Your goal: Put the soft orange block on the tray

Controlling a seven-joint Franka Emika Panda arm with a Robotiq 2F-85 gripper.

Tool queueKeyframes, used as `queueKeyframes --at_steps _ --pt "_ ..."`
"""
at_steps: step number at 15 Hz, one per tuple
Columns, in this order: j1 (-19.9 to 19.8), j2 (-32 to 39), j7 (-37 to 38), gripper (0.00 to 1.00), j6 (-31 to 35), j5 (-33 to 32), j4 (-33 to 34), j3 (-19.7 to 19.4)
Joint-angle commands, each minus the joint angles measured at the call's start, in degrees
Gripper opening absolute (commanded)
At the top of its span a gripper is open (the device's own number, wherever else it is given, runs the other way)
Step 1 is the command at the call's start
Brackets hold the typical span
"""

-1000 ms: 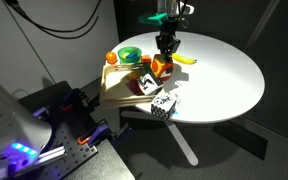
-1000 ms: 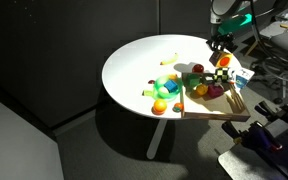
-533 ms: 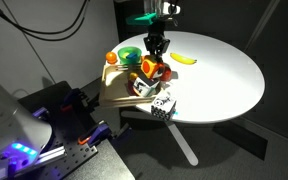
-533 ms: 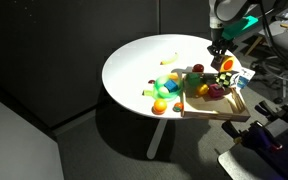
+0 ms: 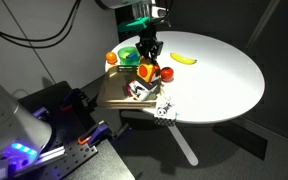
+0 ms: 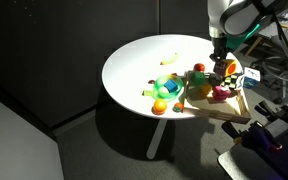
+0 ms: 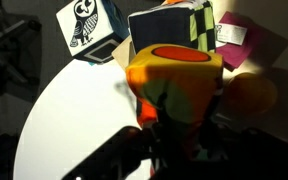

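My gripper [image 5: 147, 52] is shut on the soft orange block [image 5: 146, 70] and holds it over the beige tray [image 5: 112, 90], close above the toys lying on it. In the other exterior view the gripper [image 6: 220, 58] and the block [image 6: 222, 70] hang over the tray's [image 6: 220, 114] far part. In the wrist view the block [image 7: 174, 80] fills the middle between my fingers [image 7: 174, 140], which show only as dark shapes. I cannot tell whether the block touches the tray.
A green bowl [image 5: 129, 55] and an orange ball [image 5: 111, 58] sit beside the tray. A banana [image 5: 184, 59] lies farther on the round white table [image 5: 224, 80]. A black-and-white die [image 5: 164, 108] rests at the table's edge and shows in the wrist view [image 7: 89, 25].
My gripper has carried the orange block from over the table beside the banana sideways over the tray.
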Motion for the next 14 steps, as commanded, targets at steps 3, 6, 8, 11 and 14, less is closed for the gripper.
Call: queueKeyframes --at_steps 3,6,8,11,14 --pt "-0.76 -2.37 -1.64 0.10 5.02 0.12 -6.37 1.64" --pt "-1.41 -3.47 -4.04 0.10 7.82 2.45 -7.79 2.48" --pt "-2.07 -4.58 -6.85 0.10 9.48 5.23 -8.98 3.18" --pt "-2.99 -5.99 -11.35 0.10 10.59 9.68 -10.82 4.12" --pt "-3.75 -7.24 -14.86 0.10 10.61 12.98 -12.34 4.61"
